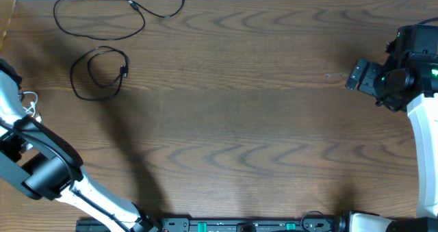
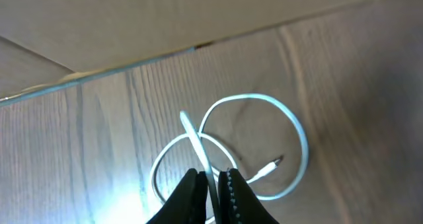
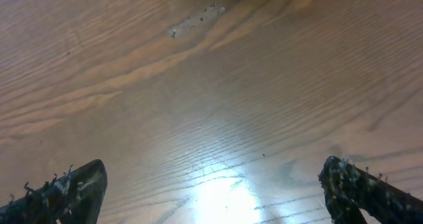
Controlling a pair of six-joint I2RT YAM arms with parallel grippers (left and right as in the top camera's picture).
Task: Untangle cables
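Your left gripper (image 2: 213, 184) pinching the white cable (image 2: 254, 96), apparently mid-loop, right gripper (image 3: 211, 172) spread wide, longer black cable (image 1: 134, 5) apart from shorter black cable (image 1: 124, 71).

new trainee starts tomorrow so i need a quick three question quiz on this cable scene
1. In the overhead view, do the long black cable and the short black cable touch or lie apart?
2. What is pinched in the left claw? A) the white cable B) the short black cable C) nothing
3. True or false: the right claw is shut on a cable.

Key:
1. Apart
2. A
3. False. It stands open over bare wood.
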